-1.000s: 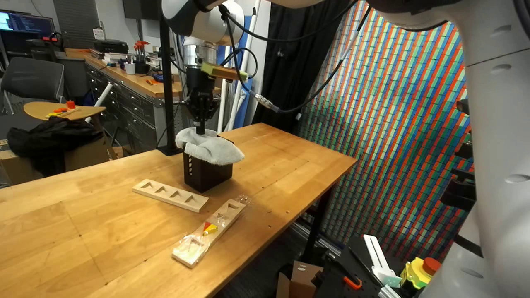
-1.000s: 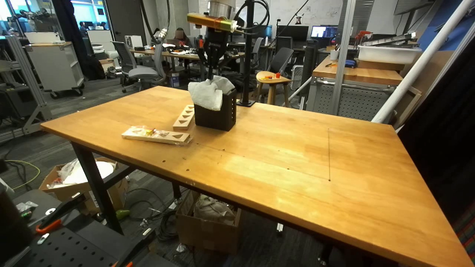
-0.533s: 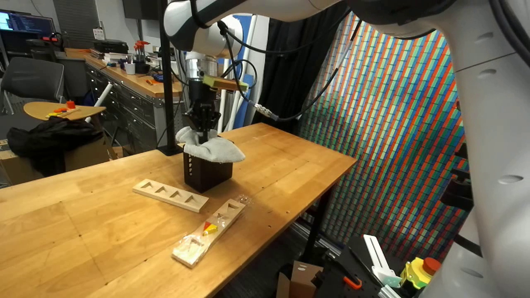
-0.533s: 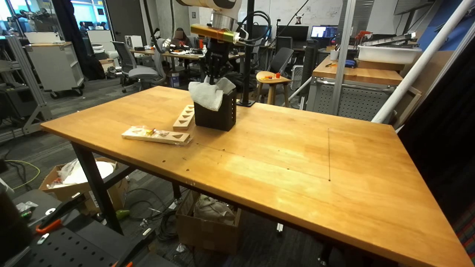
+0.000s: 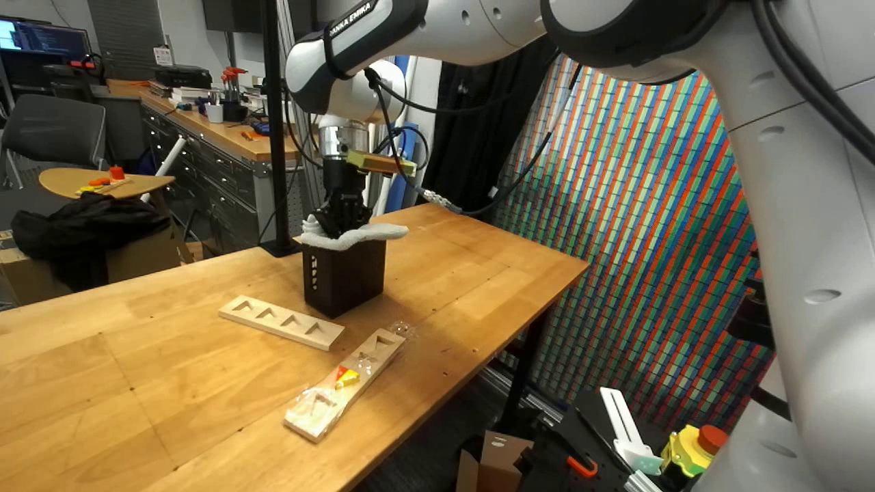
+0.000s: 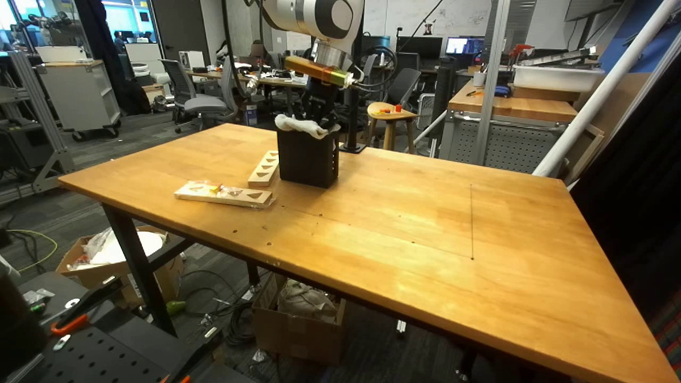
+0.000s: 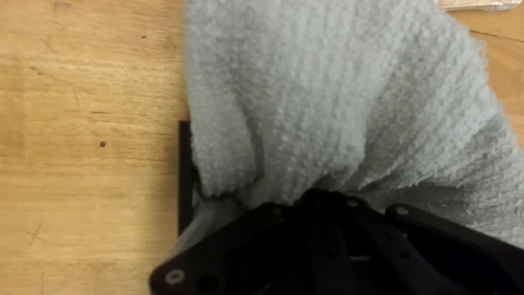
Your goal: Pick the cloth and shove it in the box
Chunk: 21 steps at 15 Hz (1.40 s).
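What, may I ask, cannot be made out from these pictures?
Inside of the black rectangular box: hidden in all views by its walls, the pale grey fuzzy cloth or the black jointed gripper.
Gripper's fingertips: lost in shadow and cloth folds in the wrist view; grip unclear.
Pale wooden strip in clear wrap: cut off by the wrist view's top edge.
Dark-framed lit monitor: text too small in an exterior view.

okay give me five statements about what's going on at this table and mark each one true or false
1. The cloth lies partly over the rim of the box. True.
2. The box is white. False: it is black.
3. The gripper reaches down into the cloth. True.
4. Both wooden strips are wrapped in plastic. False: near the wrapped strip lies a bare strip.
5. The box stands upright on the table. True.
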{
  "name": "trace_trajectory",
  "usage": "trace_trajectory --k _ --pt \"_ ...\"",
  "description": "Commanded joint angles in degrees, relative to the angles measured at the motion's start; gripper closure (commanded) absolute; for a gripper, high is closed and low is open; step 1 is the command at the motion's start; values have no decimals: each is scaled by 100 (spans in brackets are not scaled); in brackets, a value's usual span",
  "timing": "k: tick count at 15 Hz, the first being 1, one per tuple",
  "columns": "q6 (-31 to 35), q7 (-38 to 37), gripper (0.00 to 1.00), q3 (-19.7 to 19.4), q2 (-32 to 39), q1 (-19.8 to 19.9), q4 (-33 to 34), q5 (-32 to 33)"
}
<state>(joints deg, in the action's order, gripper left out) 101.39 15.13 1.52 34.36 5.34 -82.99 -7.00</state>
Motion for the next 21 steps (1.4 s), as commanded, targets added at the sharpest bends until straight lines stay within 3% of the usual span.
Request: trace_trajectory --k 1,8,21 --pt "-202 218 99 89 349 163 312 -226" --pt "-445 272 99 91 433 224 490 -412" --pt "-209 -374 99 -178 -753 51 -40 341"
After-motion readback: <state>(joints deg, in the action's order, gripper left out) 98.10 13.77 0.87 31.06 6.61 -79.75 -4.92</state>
